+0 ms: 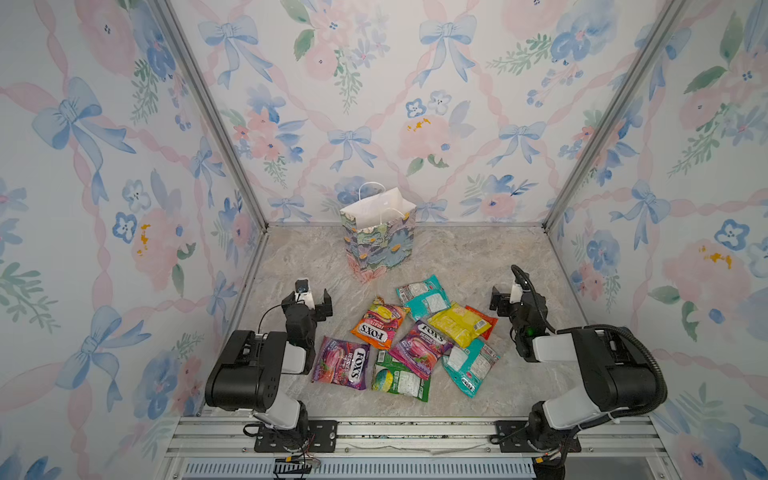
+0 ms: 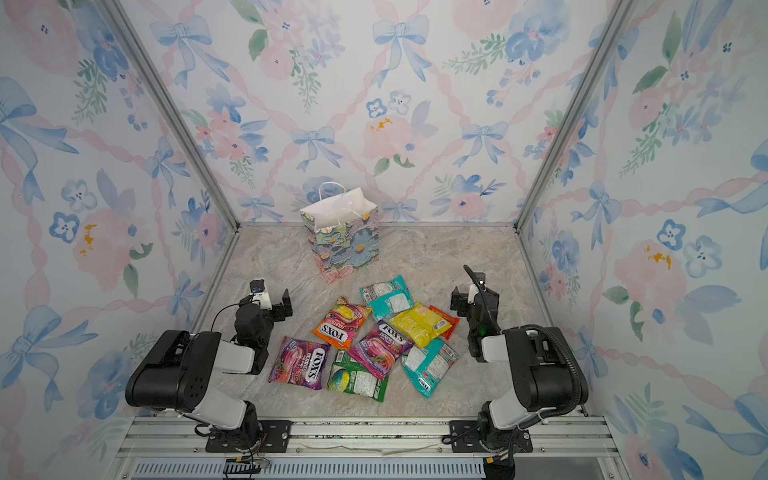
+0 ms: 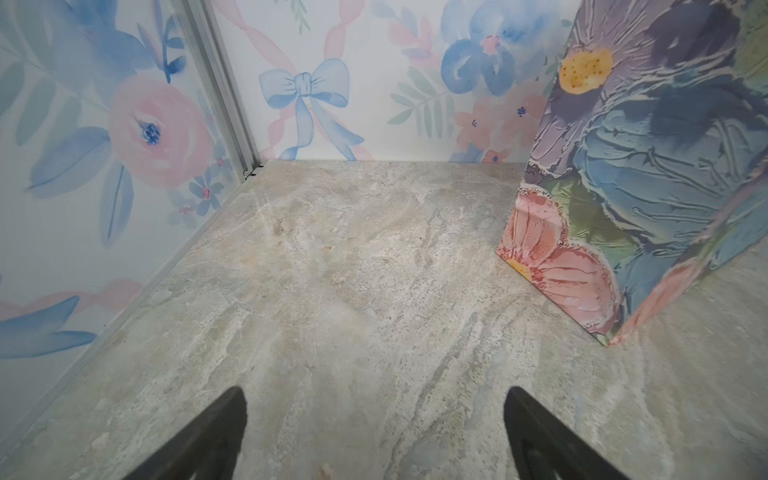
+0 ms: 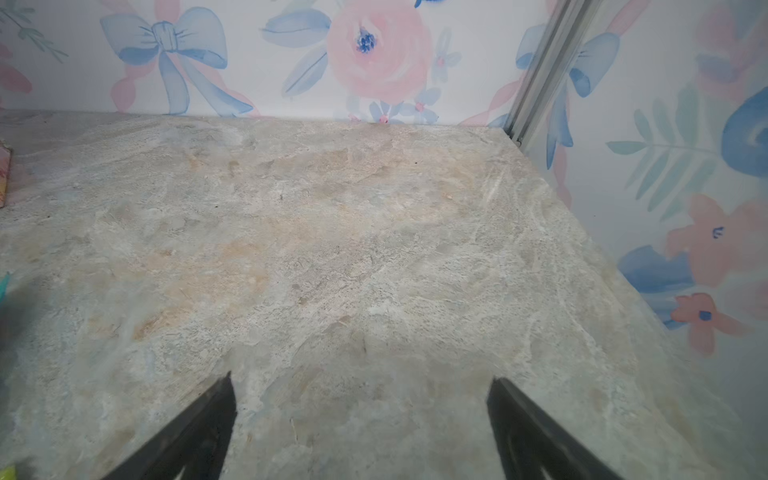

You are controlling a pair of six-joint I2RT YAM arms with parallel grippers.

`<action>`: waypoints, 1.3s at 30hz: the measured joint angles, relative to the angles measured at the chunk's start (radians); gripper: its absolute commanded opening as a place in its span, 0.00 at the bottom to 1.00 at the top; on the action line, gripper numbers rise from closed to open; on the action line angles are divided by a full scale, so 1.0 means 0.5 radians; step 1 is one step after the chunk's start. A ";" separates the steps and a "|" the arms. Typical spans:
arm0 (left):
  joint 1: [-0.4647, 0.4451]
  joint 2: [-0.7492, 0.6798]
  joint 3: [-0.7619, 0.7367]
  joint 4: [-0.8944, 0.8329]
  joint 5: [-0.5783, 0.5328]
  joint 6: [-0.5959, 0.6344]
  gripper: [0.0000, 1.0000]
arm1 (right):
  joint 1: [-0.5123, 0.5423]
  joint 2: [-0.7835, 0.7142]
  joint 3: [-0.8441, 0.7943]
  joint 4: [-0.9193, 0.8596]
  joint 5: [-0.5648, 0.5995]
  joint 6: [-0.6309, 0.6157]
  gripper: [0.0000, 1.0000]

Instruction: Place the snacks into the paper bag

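1. Snacks: heaped flat on bench between both arms, outside paper bag.
2. Probably light, slippery, crinkly; best pinched at a crimped edge.
3. Left gripper and right gripper: spread apart, empty.

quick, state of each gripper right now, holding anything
left gripper: open, holding nothing
right gripper: open, holding nothing
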 measured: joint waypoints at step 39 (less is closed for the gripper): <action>-0.141 -0.417 0.026 -0.332 -0.190 -0.006 0.98 | 0.133 -0.401 0.367 -0.811 0.169 0.040 0.97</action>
